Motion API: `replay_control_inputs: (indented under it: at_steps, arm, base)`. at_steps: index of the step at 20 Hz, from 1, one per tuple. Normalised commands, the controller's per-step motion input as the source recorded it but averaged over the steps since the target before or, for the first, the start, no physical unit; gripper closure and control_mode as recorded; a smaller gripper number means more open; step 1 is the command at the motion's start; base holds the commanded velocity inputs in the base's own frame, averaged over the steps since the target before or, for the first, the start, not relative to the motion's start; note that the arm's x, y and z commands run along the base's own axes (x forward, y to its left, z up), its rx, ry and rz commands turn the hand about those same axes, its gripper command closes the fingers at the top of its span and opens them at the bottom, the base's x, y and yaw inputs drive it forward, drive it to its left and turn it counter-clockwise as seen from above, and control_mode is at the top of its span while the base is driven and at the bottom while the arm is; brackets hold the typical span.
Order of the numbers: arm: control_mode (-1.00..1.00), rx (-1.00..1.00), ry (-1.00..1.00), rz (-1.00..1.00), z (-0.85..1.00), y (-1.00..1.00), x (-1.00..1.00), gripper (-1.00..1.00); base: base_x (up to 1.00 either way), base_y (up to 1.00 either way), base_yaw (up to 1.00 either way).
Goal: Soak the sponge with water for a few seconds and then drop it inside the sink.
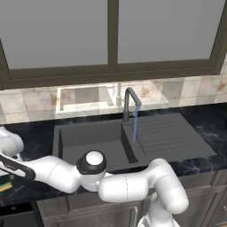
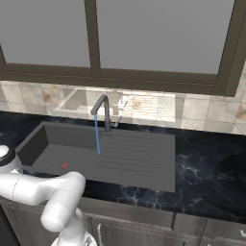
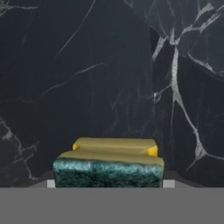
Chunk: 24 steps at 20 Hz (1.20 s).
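Observation:
The sponge [image 3: 109,164], yellow with a dark green scouring layer, sits between my fingertips over the marbled black counter. My gripper [image 3: 109,183] is shut on it, with a fingertip [image 3: 50,183] against each end. In the left base view the sponge [image 1: 3,183] peeks out at the far left edge under my gripper [image 1: 5,176], on the counter left of the sink [image 1: 88,137]. A thin light-blue stream of water [image 1: 135,125] falls from the faucet spout near the basin's right wall. From the right the water [image 2: 97,134] and the sink [image 2: 53,149] show too.
The dark curved faucet [image 1: 129,99] stands behind the basin, and the ribbed drainboard [image 1: 166,133] lies to its right. A red drain mark [image 2: 65,166] lies on the basin floor. My white arm stretches along the counter's front edge. Black countertop [image 2: 211,168] runs on to the right.

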Motion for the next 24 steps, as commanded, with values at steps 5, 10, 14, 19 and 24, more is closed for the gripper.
replay_control_inputs:
  at_steps: [5, 10, 14, 19, 24]
  arm:
    - [-1.00, 0.00, 0.00, 0.04, -0.02, -0.22, 0.11, 1.00]
    - [-1.00, 0.01, 0.00, 0.00, 0.50, -0.55, 0.00, 1.00]
    - [-1.00, 0.04, 0.00, 0.00, 0.73, -0.57, 0.00, 1.00]
    - [-1.00, 0.03, 0.00, 0.00, 0.55, -0.50, 0.00, 1.00]
    - [-1.00, 0.02, -0.01, 0.00, 0.41, -0.45, -0.06, 1.00]
  base:
    - [0.00, 0.00, 0.00]
    - [0.00, 0.00, 0.00]
    - [0.00, 0.00, 0.00]
    - [0.00, 0.00, 0.00]
    - [0.00, 0.00, 0.00]
